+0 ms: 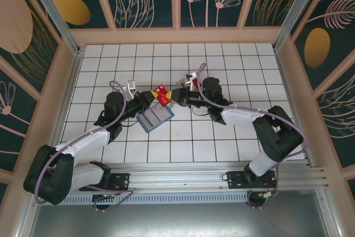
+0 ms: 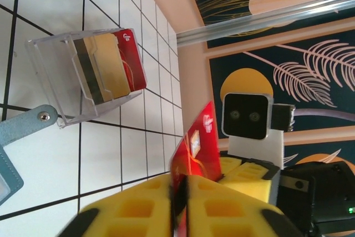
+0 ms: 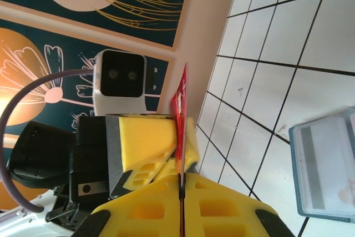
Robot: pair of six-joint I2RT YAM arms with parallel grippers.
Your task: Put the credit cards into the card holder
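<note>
A: Card location?
B: Bright red stiff plastic card (image 1: 162, 95) hung on edge, apart from the clear rectangular plastic card holder (image 2: 52, 65), which held a gold card (image 2: 108, 59).
A: Tools?
B: Left tool (image 2: 180, 192) and right tool (image 3: 180, 192) both pinched it.

Bright even light, soft shadows, slight foreground blur in wrist views.

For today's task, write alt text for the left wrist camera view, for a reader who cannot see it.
Two yellow fingers pinch a bright red stiff credit card edge-on, above a white tiled floor. Beyond it sits a clear plastic card holder box containing a gold card and another red card.
</note>
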